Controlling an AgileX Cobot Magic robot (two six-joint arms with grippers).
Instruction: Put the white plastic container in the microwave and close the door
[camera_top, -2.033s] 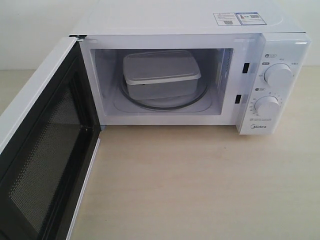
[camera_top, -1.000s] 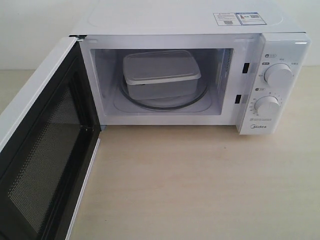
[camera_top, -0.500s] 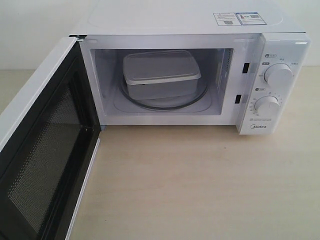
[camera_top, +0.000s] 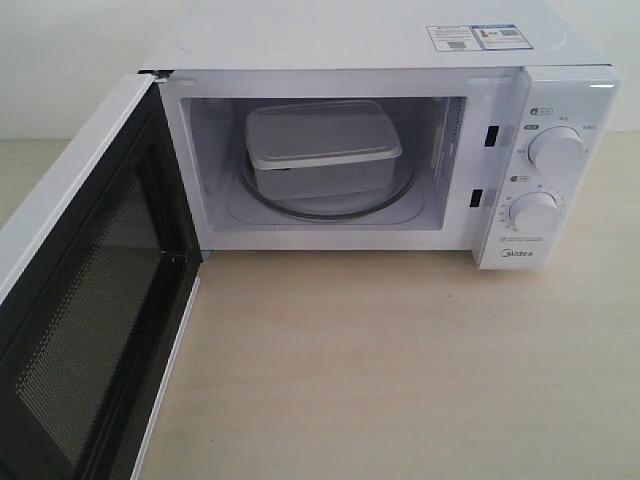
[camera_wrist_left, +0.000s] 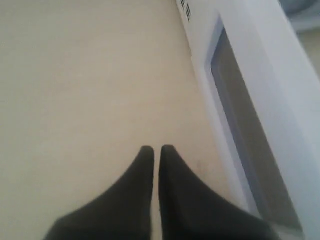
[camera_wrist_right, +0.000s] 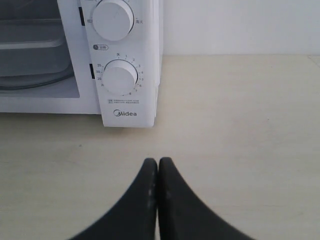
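Note:
The white plastic container (camera_top: 320, 148) sits inside the microwave (camera_top: 350, 40) on the glass turntable (camera_top: 395, 195), lid on. The door (camera_top: 85, 290) stands wide open at the left, its dark mesh window facing right. Neither gripper shows in the exterior view. My left gripper (camera_wrist_left: 155, 148) is shut with nothing in it, over the table beside the door's outer face (camera_wrist_left: 250, 125). The right gripper (camera_wrist_right: 158, 161) is also shut and empty, low over the table in front of the dial panel (camera_wrist_right: 120, 77).
The light wooden table (camera_top: 400, 370) spreads in front of the microwave and to its right. Two round dials (camera_top: 556, 150) and the Midea logo are on the right panel. A pale wall stands behind.

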